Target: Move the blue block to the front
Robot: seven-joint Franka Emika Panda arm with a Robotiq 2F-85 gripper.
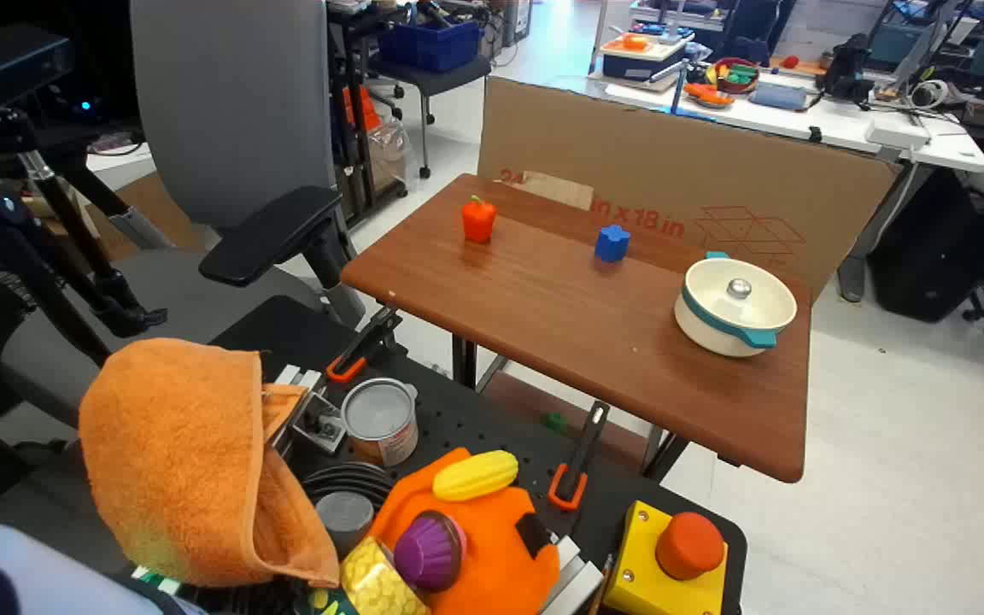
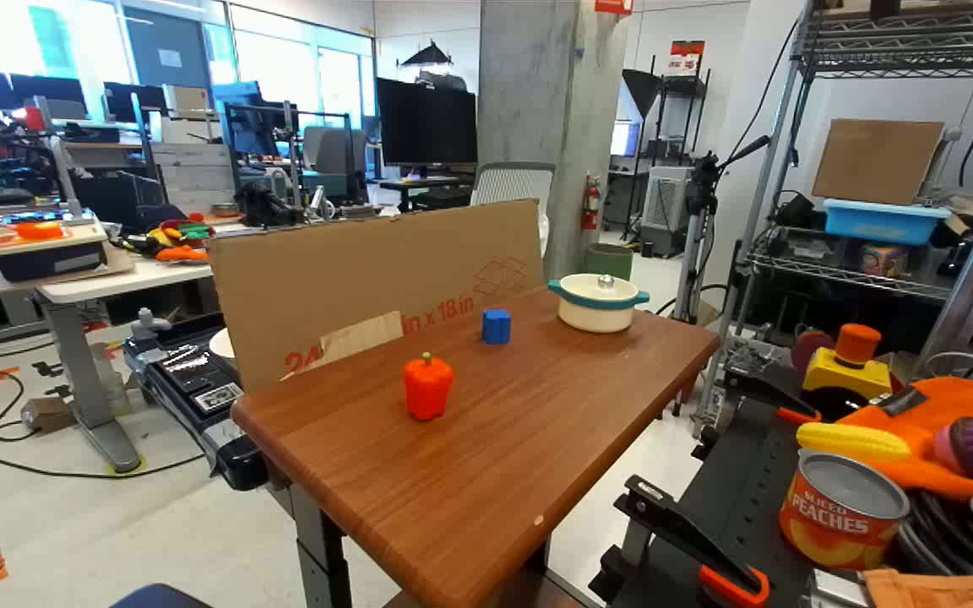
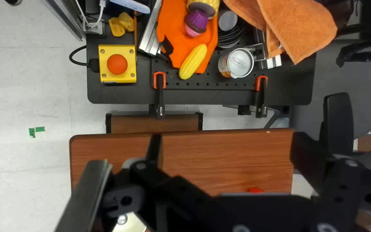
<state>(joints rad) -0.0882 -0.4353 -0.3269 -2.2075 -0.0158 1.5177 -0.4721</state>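
Observation:
The blue block (image 1: pixel 612 245) stands upright on the brown table (image 1: pixel 526 299), near its cardboard-backed edge. It also shows in an exterior view (image 2: pixel 497 327), between the orange-red pepper and the lidded pot. In the wrist view the block is hidden behind the gripper body. My gripper (image 3: pixel 227 146) shows only in the wrist view. Its two fingers are wide apart, with bare table seen between them and nothing held. The gripper is not touching the block in any view. In the exterior views the gripper is out of frame.
An orange-red pepper (image 1: pixel 479 219) and a cream pot with teal handles (image 1: pixel 735 303) flank the block. A cardboard sheet (image 2: pixel 385 274) stands along the far edge. A black bench (image 3: pixel 204 95) with clamps, a can (image 3: pixel 237 62) and a yellow-and-red button box (image 3: pixel 118 64) lies across a gap.

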